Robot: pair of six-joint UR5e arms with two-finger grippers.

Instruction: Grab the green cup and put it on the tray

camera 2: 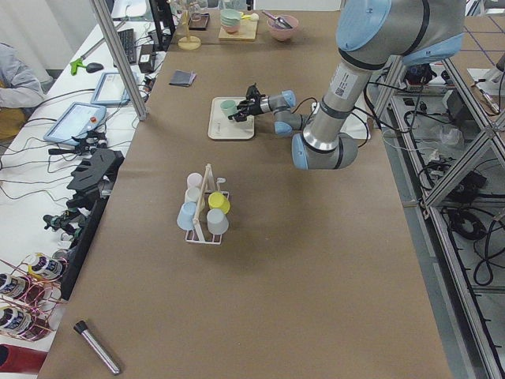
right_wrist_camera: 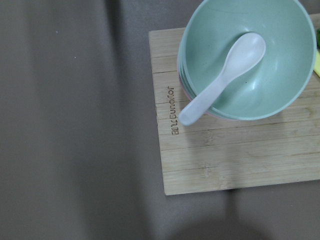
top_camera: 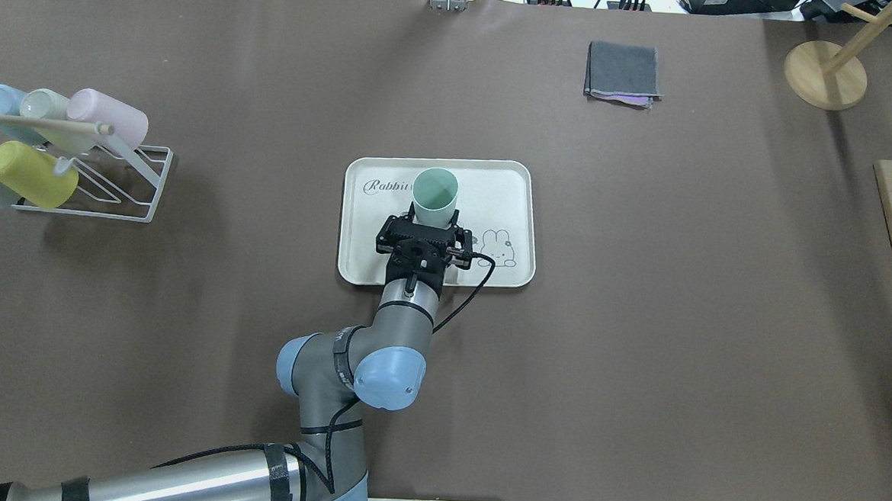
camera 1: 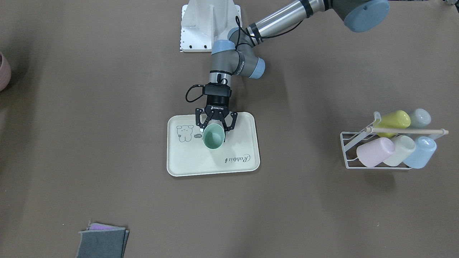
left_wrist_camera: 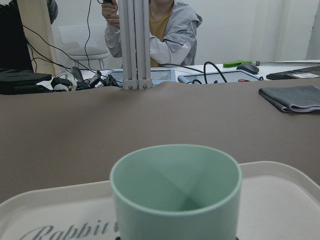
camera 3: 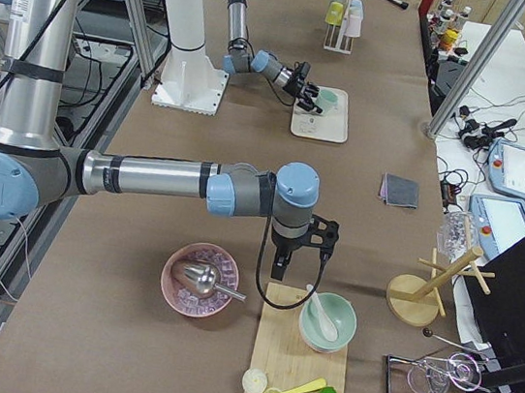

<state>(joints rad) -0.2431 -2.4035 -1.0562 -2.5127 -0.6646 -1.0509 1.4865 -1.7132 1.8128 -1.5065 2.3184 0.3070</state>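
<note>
You are looking at the tray [camera 1: 215, 168] lying flat at mid-table and carrying one item, the green cup [camera 1: 214, 136]; it is tilted away from the robot, mouth up and empty, on the tray's middle, between the bear drawing and the "Rabbit" script. Off to the robot's left, the wire rack [camera 1: 425, 131] is holding five cups lying tilted: a yellow cup [camera 1: 394, 122], a grey cup [camera 1: 419, 117], a pink cup [camera 1: 374, 151], a cream cup [camera 1: 401, 149] and a blue cup [camera 1: 421, 152]. On the wooden board [right_wrist_camera: 225, 160] a mint bowl [right_wrist_camera: 280, 100] is holding a white spoon [right_wrist_camera: 225, 80]; beside the board a pink bowl [camera 3: 179, 304] is holding a metal scoop [camera 3: 202, 281]. The left gripper [camera 1: 215, 127] is reaching low over the tray's robot-side edge, its jaws partly open on either side of the cup's lower wall; the pads are pressing on it. The right gripper [camera 3: 280, 262] is hanging above the board, and it is fully open. The cup is showing as plain muted sea-green plastic: smooth, handleless, slightly tapered.
</note>
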